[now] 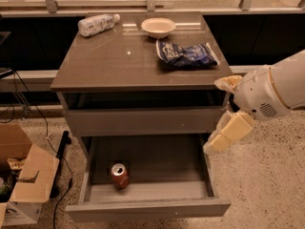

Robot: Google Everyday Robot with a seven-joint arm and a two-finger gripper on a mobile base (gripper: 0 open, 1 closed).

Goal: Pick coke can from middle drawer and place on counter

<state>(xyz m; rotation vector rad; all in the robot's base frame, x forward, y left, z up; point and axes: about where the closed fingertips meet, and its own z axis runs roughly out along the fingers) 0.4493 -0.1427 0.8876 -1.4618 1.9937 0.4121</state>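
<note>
The coke can (119,175) stands upright on the floor of the pulled-out middle drawer (147,208), left of centre and near its front. The counter (119,61) is the glossy top of the cabinet above it. My gripper (220,112) hangs at the cabinet's right edge, above the drawer's right side wall and well to the right of the can. Its two cream fingers (229,131) are spread apart with nothing between them. The white arm reaches in from the right.
On the counter lie a clear plastic bottle (97,24) at the back left, a white bowl (158,26) at the back middle and a blue chip bag (187,54) at the right. An open cardboard box (21,180) and a cable sit on the floor at the left.
</note>
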